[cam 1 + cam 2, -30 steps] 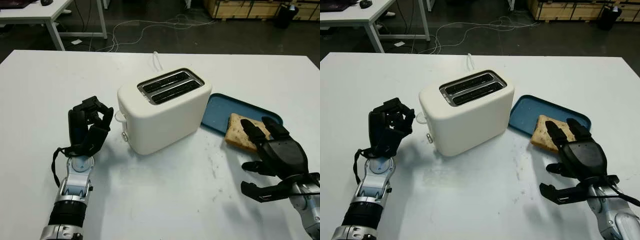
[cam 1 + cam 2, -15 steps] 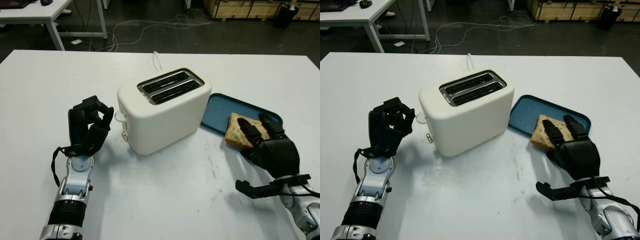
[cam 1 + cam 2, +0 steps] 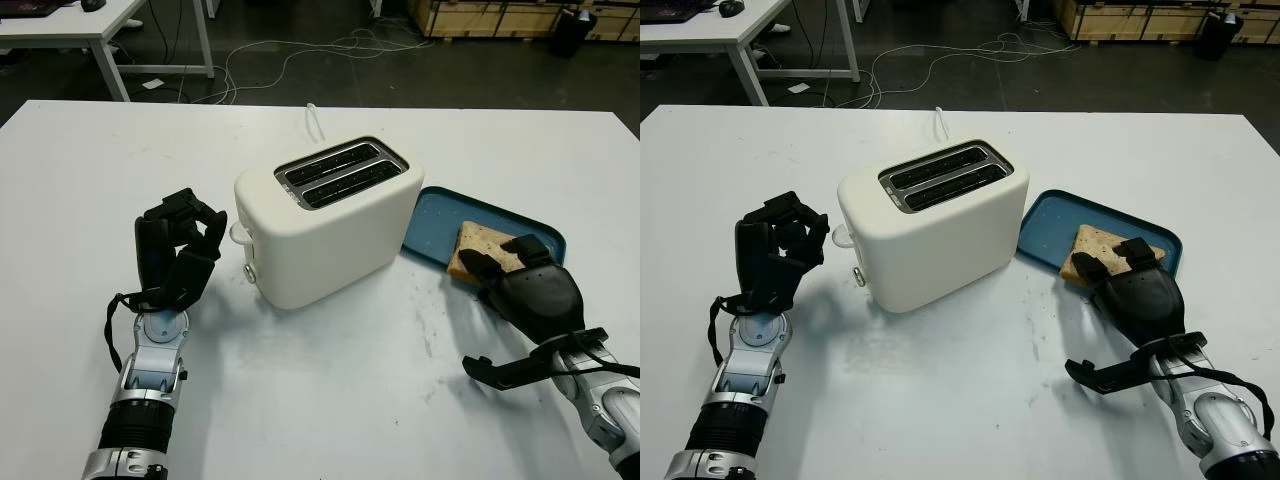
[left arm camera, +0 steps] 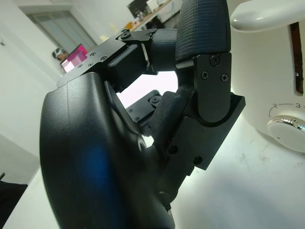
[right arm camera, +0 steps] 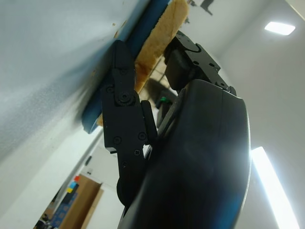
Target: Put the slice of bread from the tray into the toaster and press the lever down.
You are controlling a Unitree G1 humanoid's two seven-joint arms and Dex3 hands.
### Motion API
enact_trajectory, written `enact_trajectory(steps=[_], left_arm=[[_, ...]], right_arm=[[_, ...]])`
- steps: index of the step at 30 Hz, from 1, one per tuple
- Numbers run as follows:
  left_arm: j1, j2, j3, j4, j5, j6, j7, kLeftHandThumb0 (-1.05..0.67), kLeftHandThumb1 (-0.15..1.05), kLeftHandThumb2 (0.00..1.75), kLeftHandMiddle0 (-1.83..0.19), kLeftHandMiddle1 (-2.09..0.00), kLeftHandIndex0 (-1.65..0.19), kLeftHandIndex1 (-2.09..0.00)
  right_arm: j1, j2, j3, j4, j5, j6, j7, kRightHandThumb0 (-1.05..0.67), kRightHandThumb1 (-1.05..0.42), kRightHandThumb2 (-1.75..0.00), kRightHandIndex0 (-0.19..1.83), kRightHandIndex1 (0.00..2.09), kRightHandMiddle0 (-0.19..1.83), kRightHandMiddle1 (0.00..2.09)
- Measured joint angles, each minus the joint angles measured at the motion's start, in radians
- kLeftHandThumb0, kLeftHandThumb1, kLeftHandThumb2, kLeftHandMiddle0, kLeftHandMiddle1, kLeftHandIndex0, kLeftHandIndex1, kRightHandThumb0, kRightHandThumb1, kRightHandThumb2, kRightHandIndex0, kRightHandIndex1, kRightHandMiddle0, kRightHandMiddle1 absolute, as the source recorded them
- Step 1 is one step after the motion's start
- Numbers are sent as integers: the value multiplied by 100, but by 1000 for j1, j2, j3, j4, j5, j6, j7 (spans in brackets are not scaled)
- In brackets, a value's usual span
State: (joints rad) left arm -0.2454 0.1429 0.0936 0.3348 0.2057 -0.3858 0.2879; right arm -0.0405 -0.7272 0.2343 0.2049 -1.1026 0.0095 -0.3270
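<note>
Bread, a tan toasted slice [image 3: 478,245], lies at the near edge of the shallow blue plastic tray [image 3: 520,225], right of the cream two-slot toaster [image 3: 325,220]. The right hand [image 3: 525,290] has its fingers [image 3: 1092,268] closing over the slice, seemingly to lift it. Left hand [image 3: 175,255] waits curled, empty, above the white counter [image 3: 90,160] beside the toaster's lever end.

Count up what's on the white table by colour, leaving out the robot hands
White: 1, the white plastic two-slot toaster
Blue: 1, the blue flat plastic tray
Brown: 1, the brown toasted bread slice, lying on the tray
Total: 3
</note>
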Motion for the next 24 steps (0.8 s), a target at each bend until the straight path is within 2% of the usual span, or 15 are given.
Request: enact_trajectory(steps=[4, 9, 15, 18, 21, 24], left_arm=[[0, 0, 0, 0, 1, 0, 0, -96, 76, 56, -132, -150, -106, -144], [0, 0, -1, 0, 9, 0, 2, -97, 77, 55, -131, -148, -107, -143], [0, 0, -3, 0, 14, 0, 3, -97, 78, 55, -132, -148, -108, -143], [0, 0, -3, -1, 25, 0, 10, -96, 78, 54, -133, -148, -108, -143], [0, 0, -3, -2, 30, 1, 10, -96, 78, 54, -133, -148, -109, -143], [0, 0, -3, -3, 30, 1, 10, -96, 78, 53, -133, -148, -109, -144]], right_arm=[[0, -21, 13, 6, -12, 0, -41, -48, -92, -35, 122, 174, 51, 174], [0, -38, 27, 14, -26, -1, -74, -46, -92, -47, 125, 175, 51, 175], [-2, -38, 20, 58, -4, -70, -208, -40, -92, -39, 117, 175, 50, 175], [-23, -37, 11, 87, 37, -132, -302, -39, -92, -43, 105, 175, 51, 175], [-74, -36, 0, 122, 80, -212, -378, -37, -92, -38, 93, 175, 46, 175], [-112, -37, -10, 141, 120, -248, -375, -37, -92, -35, 95, 175, 50, 175]])
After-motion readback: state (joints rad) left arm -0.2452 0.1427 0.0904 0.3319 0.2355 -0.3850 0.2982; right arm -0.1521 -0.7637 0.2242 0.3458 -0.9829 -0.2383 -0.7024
